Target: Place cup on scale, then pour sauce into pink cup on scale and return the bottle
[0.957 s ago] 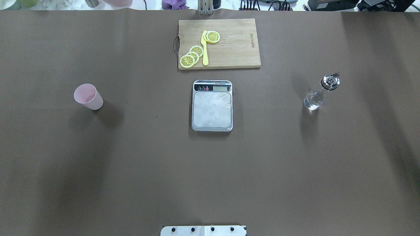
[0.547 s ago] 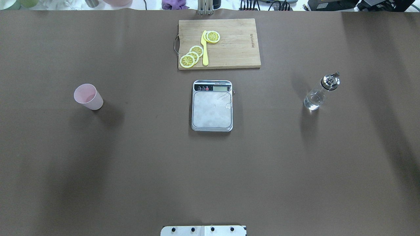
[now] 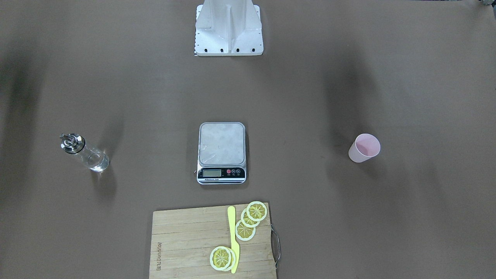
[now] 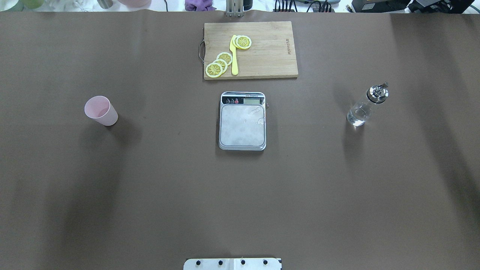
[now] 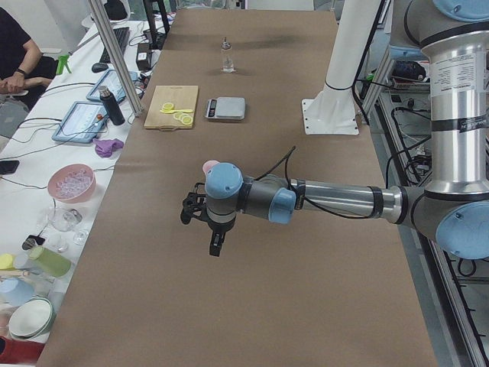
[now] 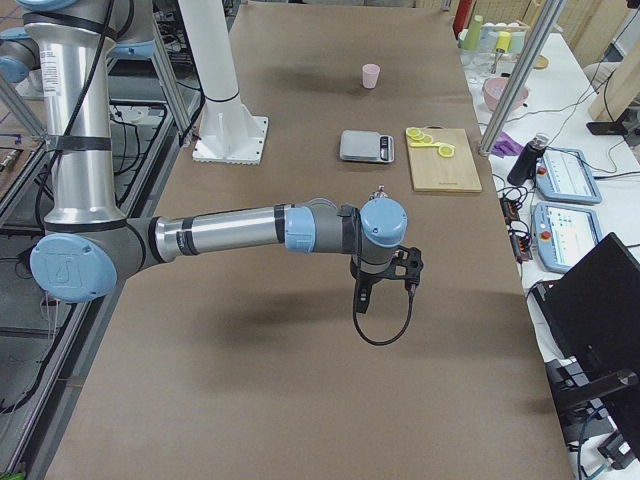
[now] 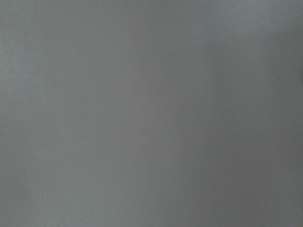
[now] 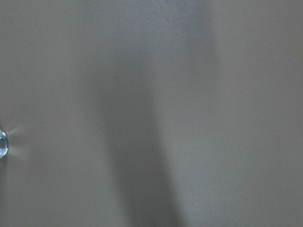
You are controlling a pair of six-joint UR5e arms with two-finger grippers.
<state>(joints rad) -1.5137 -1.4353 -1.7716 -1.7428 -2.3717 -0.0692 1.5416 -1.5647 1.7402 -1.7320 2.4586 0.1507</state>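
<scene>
1. Over the last second nothing on the table has moved. The pink cup (image 4: 100,110) stands upright on the bare cover, well to the left of the scale (image 4: 242,125). The glass bottle (image 4: 365,106) stands upright, well to the right of it. The scale's steel platform is bare.
2. By my reading the task has not started. The cup must go onto the scale first, and it sits on the left arm's side.
3. The overhead and front-facing views show no arm, only soft shadows. The side views do show the arms:
   - The left gripper (image 5: 216,243) hangs above the table, with the cup showing just beyond its wrist.
   - The right gripper (image 6: 361,298) hangs over the right half.
   - From these side angles I cannot tell how wide either pincer stands, though neither looks to be carrying anything.
4. The left wrist camera sees only brown cover. The right one catches a glint of glass at its left edge, probably the bottle.
5. Only the overhead and front-facing views show these clearly:
   - The scale's display strip on its far side.
   - The cutting board (image 4: 262,56) beyond it, with lemon slices (image 4: 219,63) and a yellow knife (image 4: 234,56).
</scene>
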